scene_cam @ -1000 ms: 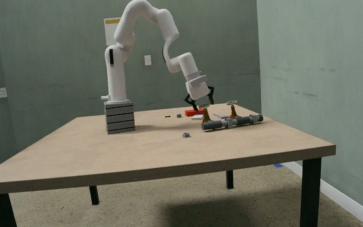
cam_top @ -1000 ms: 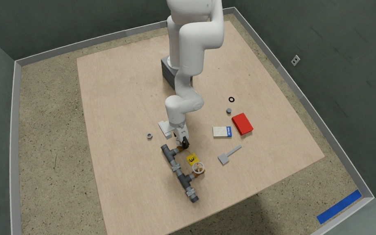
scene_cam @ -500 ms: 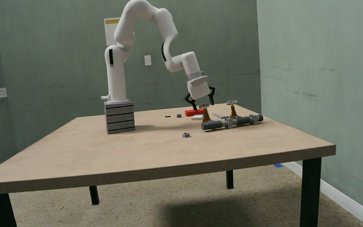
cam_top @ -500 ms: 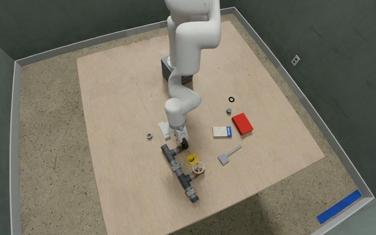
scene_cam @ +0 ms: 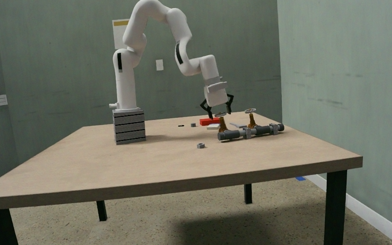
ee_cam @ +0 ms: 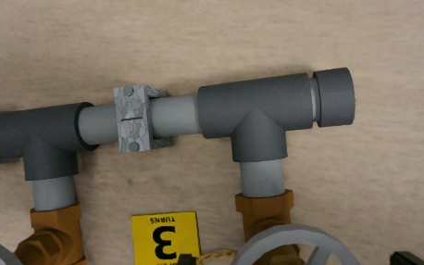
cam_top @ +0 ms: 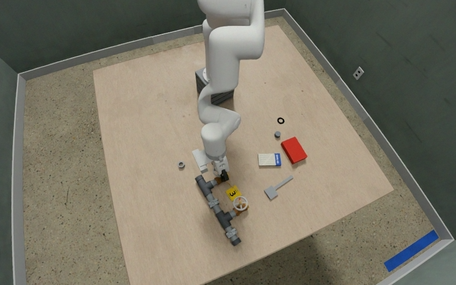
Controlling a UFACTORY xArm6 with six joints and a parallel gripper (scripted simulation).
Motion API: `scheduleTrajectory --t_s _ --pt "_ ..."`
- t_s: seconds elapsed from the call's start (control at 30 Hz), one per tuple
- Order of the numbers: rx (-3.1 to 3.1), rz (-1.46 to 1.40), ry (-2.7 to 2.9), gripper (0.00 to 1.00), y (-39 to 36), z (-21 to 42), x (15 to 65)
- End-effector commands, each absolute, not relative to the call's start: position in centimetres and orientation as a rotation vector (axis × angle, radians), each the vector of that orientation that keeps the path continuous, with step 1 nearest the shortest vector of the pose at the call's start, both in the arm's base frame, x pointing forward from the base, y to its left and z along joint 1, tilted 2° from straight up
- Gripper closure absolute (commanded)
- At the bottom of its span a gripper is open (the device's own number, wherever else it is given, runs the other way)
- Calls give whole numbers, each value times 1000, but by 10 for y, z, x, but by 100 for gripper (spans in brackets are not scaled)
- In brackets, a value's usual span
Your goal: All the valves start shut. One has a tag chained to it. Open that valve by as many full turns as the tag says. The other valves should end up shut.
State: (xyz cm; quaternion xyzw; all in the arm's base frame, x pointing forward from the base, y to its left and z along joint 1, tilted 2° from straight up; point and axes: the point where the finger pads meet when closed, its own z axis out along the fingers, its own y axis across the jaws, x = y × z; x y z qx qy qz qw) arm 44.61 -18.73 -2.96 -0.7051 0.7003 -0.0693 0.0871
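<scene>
A grey pipe (cam_top: 217, 209) lies on the table with two brass valves branching off it. A yellow tag (cam_top: 233, 193) marked "3 TURNS" lies between them; in the wrist view the tag (ee_cam: 164, 238) has a chain (ee_cam: 215, 254) leading to the grey handwheel (ee_cam: 296, 246) at the bottom edge. My gripper (scene_cam: 220, 114) is open, and its fingers straddle this handwheel (scene_cam: 220, 114) of the valve nearer the arm. In the top view my gripper (cam_top: 222, 173) hides that valve. The other valve (cam_top: 238, 203) stands free, with its handwheel (scene_cam: 249, 111) to the right.
A grey nut (cam_top: 181, 167) lies left of the gripper. To the right are a white and blue card (cam_top: 269, 159), a red block (cam_top: 293, 150), a grey scraper (cam_top: 277, 186), a small grey cylinder (cam_top: 277, 134) and a black ring (cam_top: 280, 122).
</scene>
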Motion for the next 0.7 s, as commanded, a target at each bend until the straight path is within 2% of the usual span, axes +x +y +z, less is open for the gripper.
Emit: scheduleTrajectory --t_s 0.0,0.27,0.3,0.67 --pt "-2112 -191 2104 0 -188 -28 448" --pt "-2112 -191 2104 0 -188 -28 448" --pt "-2112 -191 2104 100 -188 -28 448" --pt "-2112 -191 2104 100 -188 -28 448"
